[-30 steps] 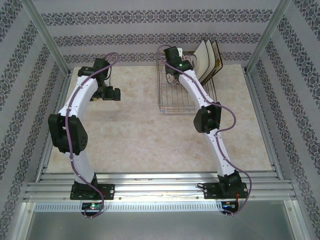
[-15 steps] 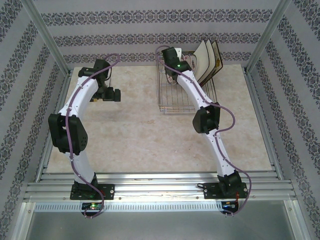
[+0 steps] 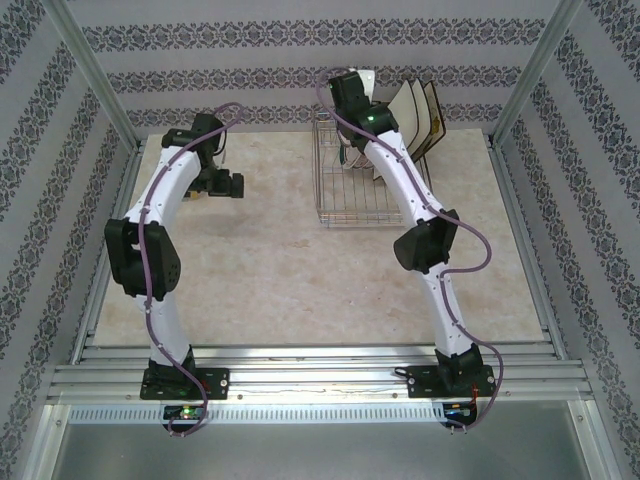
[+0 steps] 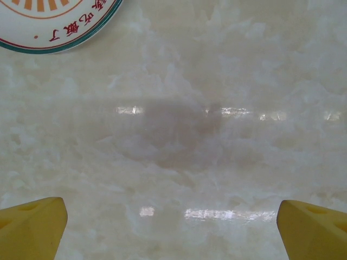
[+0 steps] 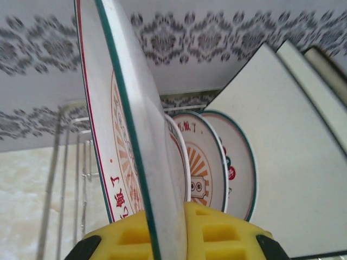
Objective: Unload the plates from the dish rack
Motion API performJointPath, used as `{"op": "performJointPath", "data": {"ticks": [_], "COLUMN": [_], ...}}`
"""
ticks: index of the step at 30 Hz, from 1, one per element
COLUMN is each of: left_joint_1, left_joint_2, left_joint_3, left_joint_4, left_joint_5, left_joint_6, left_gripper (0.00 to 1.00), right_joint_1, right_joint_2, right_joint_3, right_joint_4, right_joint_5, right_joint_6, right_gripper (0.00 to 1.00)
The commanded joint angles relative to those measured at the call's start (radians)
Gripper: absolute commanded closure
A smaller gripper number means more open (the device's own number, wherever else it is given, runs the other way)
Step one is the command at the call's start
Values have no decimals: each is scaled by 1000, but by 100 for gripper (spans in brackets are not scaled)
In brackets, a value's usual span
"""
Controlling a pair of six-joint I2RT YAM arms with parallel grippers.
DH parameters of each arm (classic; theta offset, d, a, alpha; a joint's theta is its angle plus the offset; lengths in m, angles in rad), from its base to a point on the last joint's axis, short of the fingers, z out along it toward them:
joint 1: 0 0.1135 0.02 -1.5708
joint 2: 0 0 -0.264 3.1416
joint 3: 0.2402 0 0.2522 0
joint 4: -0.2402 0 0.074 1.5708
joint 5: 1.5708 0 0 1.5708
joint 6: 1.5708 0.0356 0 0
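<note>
A: Moved since a second ago?

B: Raised and drawn back, on the right arm [image 3: 420, 200]. See the right gripper [image 3: 358, 86] now high above the dish rack [image 3: 350, 200], carrying a round plate [image 5: 127, 130] up out of the wires. Hardly shifted on the left arm [image 3: 160, 200].

A: Progress, largest item first?

B: Rate as early to middle.
- On the table [image 3: 300, 280]: find one flat plate [image 4: 54, 19] already laid down.
- In the rack: count three square plates [image 3: 420, 110] leaning upright at the far right end. Then count at least two round plates [image 5: 217, 162] standing on edge close behind the lifted one.
- Treat all of these as still to unload, and the lifted one as still to set down.

A: Grippers?

B: Right: pinched narrow on the lower rim of the lifted plate, held on edge. Left gripper [image 4: 173, 230]: spread wide, holding nothing, hovering over bare table with the flat plate just beyond.

A: Edges and room?

B: Mind the back wall [image 3: 250, 75] near the raised plate, and the next standing plate just beside its face. Mind also the upright wires [image 5: 70, 162] below and to the side. Use the open table left of and in front of the rack, and expect ample room there. Keep off the flat plate and the left arm when setting down.
</note>
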Motion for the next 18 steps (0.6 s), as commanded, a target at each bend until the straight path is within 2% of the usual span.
{"op": "performJointPath", "data": {"ticks": [1,6,9,12,14,18], "left_joint_1": [-5,-6,-6,-6,-6,-9], "left_joint_2": [20,75,114,115,107,100], "left_joint_3": [55,130,197,217,217,204], "left_joint_4": [-35,-65,-97,-91,-73,-67], "left_joint_5": [17,19,28,19,23,26], "left_joint_6": [28,28,28,26,18,-14], "left_gripper": [0,0,0,0,0,0], "right_joint_1": [21,18,1,-40,-85,-177], "right_joint_2": [-104,-199,-277,-360,-424,-526], "right_joint_3": [11,-51,-162,-299,-432,-739], "right_joint_4": [4,-21,-12,37,109,381], "right_joint_5": [34,-72,-205,-464,-692,-1116], "right_joint_6": [-12,6,40,72,107,251], "right_gripper": [100,100,100,100,100,100]}}
